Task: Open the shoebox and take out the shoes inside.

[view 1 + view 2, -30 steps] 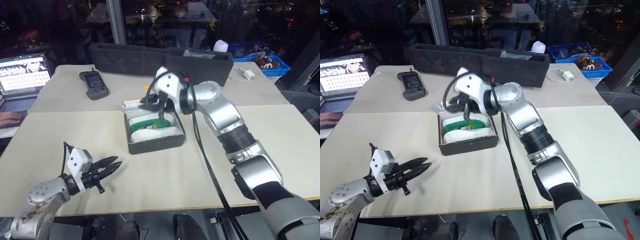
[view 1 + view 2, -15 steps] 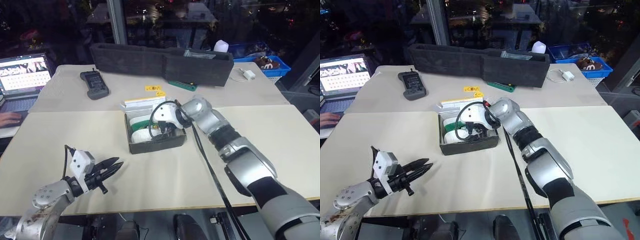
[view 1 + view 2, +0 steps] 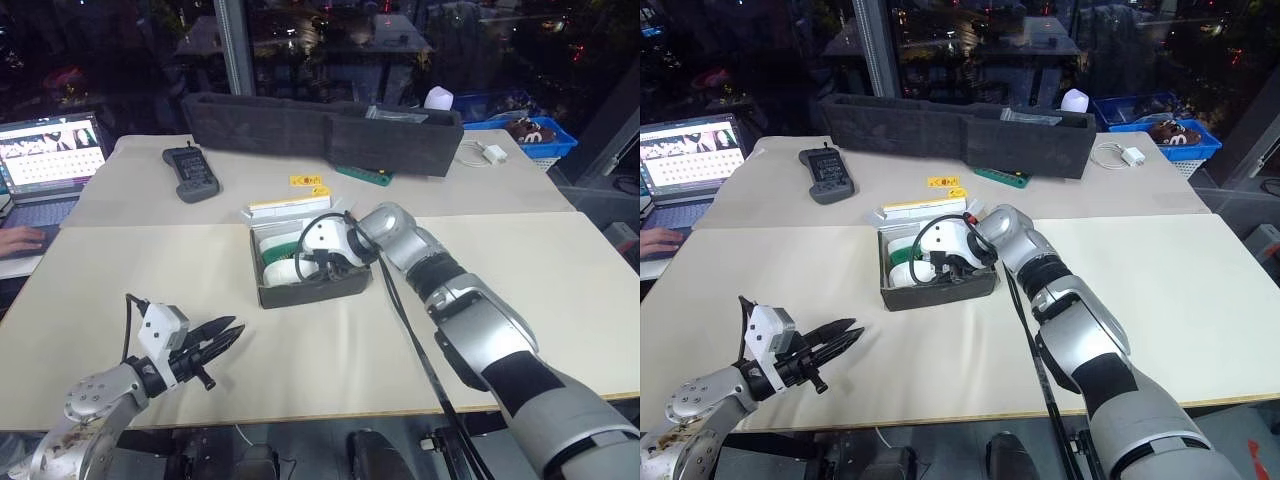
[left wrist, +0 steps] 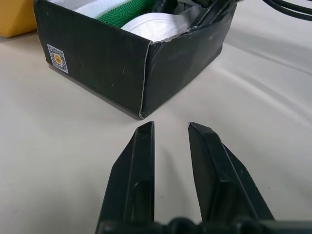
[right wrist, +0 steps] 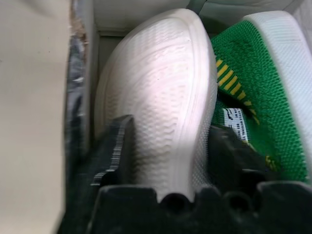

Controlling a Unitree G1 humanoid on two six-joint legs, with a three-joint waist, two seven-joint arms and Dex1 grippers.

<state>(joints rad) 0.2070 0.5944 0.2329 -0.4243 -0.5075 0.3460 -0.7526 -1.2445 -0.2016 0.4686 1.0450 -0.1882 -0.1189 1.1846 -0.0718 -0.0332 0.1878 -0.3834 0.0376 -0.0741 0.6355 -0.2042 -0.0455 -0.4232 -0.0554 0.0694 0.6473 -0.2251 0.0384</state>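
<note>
At mid-table, right arm stretched forward and bent leftward, right gripper (image 5: 165,161) dipped into the open shoebox (image 3: 312,288), fingers (image 5: 117,146) clamped either side of a white-soled shoe (image 5: 156,92) lying sole-up, long axis running away from the wrist, green mate (image 5: 253,83) alongside. Near the table's front edge, left gripper (image 4: 170,131) hovering low, tips close together, aimed at the box corner.

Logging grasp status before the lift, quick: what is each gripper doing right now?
Left gripper: slightly open, holding nothing, above the table.
Right gripper: inside the dark grey cardboard shoebox, fingers closed around a white-soled green shoe.
</note>
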